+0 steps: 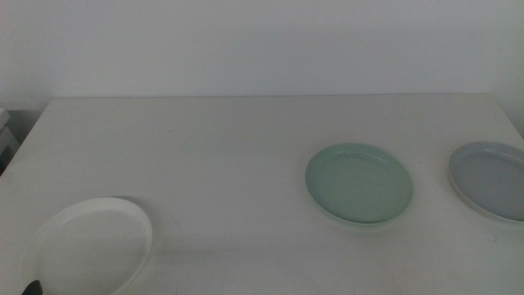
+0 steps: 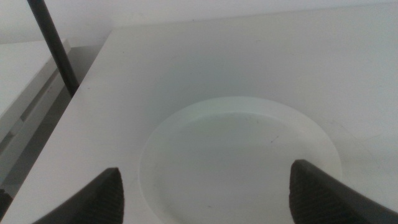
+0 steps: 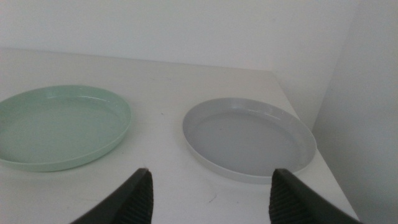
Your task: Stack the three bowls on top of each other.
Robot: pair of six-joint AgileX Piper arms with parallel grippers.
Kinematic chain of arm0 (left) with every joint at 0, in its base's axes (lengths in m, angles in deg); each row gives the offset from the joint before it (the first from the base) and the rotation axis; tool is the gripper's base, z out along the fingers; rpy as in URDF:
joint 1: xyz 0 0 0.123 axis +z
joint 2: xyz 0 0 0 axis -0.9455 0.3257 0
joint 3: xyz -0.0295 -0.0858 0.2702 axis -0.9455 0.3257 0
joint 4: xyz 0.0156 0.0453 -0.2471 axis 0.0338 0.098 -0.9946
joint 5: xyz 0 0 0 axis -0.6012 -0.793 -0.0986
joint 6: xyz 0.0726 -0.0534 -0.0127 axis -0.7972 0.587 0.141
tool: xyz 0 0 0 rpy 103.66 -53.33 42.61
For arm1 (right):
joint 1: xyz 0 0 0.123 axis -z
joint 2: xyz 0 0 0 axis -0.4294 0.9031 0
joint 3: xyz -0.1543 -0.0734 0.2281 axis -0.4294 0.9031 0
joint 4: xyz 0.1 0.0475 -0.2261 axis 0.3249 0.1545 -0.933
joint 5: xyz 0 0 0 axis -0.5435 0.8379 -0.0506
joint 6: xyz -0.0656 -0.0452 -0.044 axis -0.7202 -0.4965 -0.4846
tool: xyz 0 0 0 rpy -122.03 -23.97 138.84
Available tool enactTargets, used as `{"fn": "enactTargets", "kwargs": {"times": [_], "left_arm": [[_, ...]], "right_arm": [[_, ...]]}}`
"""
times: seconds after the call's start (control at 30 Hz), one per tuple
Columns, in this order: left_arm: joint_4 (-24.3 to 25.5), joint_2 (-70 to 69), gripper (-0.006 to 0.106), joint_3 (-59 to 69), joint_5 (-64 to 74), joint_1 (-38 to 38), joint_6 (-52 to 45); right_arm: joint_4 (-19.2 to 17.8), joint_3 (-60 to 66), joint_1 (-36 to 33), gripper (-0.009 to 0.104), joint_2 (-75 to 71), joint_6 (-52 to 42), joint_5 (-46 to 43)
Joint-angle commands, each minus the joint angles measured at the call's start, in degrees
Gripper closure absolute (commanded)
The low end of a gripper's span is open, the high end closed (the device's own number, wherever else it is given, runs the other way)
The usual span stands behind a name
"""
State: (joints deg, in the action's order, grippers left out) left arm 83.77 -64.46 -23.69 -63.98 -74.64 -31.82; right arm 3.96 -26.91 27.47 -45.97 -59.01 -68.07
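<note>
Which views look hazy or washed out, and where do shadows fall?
Middle view: soft, low-contrast haze; the white bowl nearly blends into the table, a faint shadow beside it. Left wrist view: same bowl pale, rim barely distinct. Right wrist view: clearest; mint green bowl and grey-blue bowl show shaded inner rims.

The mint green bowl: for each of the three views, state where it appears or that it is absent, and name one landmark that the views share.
Middle view: the mint green bowl sits right of centre, left of the grey-blue bowl.
Left wrist view: not in it; only the white bowl shows.
Right wrist view: the mint green bowl is at the left edge, partly cut off.
Shared landmark: the grey-blue bowl beside it.
</note>
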Motion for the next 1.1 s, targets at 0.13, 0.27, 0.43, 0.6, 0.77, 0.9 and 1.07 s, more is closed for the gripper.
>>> {"fn": "enactTargets", "kwargs": {"times": [0.13, 0.27, 0.43, 0.6, 0.77, 0.9, 1.07], "left_arm": [[0.1, -0.8, 0.012, -0.3, -4.1, 0.0, 0.6], [0.1, -0.8, 0.012, -0.3, -4.1, 0.0, 0.6], [0.1, -0.8, 0.012, -0.3, -4.1, 0.0, 0.6], [0.1, -0.8, 0.012, -0.3, -4.1, 0.0, 0.6], [0.1, -0.8, 0.012, -0.3, -4.1, 0.0, 0.6], [0.1, -0.8, 0.012, -0.3, -4.1, 0.0, 0.6], [0.1, -0.8, 0.012, -0.3, -4.1, 0.0, 0.6]], "right_arm": [[0.4, -0.4, -0.1, 0.047, -1.5, -0.4, -4.4], [1.2, -4.3, -0.1, 0.047, -0.6, -0.4, -0.5], [1.6, -15.2, -0.1, 0.047, 5.3, -0.4, 10.8], [2.6, -29.0, -0.1, 0.047, 15.7, 0.0, 17.8], [6.7, -40.4, -0.1, 0.047, 28.5, 0.0, 24.0], [9.3, -49.7, -0.1, 0.047, 38.8, 1.0, 29.3], [9.8, -60.9, -0.1, 0.047, 51.7, 1.0, 35.3]]}}
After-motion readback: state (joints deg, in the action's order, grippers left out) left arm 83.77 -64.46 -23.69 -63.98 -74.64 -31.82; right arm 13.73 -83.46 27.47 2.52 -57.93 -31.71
